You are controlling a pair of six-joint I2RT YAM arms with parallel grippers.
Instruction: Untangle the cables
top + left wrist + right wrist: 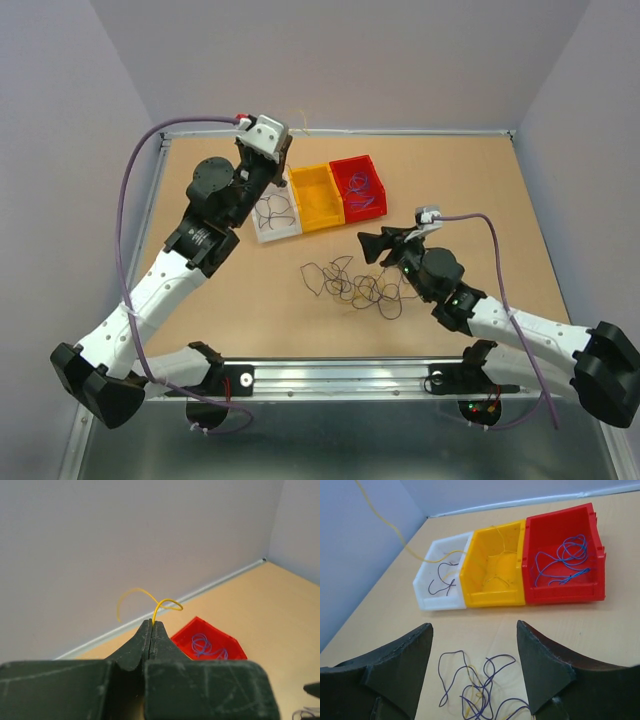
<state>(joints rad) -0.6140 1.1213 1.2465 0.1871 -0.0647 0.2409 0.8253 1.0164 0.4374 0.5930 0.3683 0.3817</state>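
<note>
The tangle of thin purple, yellow and dark cables [355,285] lies on the table in front of the bins. It also shows in the right wrist view [475,692], just below my open, empty right gripper [474,627]. In the top view the right gripper [368,247] hovers at the tangle's far right side. My left gripper [151,624] is shut on a single yellow cable [161,602] and holds it high near the back wall [288,140]. The yellow cable [395,530] trails down towards the white and yellow bins.
Three bins stand side by side at the back: white [262,232] with dark cables, yellow [318,217] with yellow cables, red [350,165] with purple-blue cables. They also show in the right wrist view: white bin [440,602], yellow bin [492,597], red bin [565,597].
</note>
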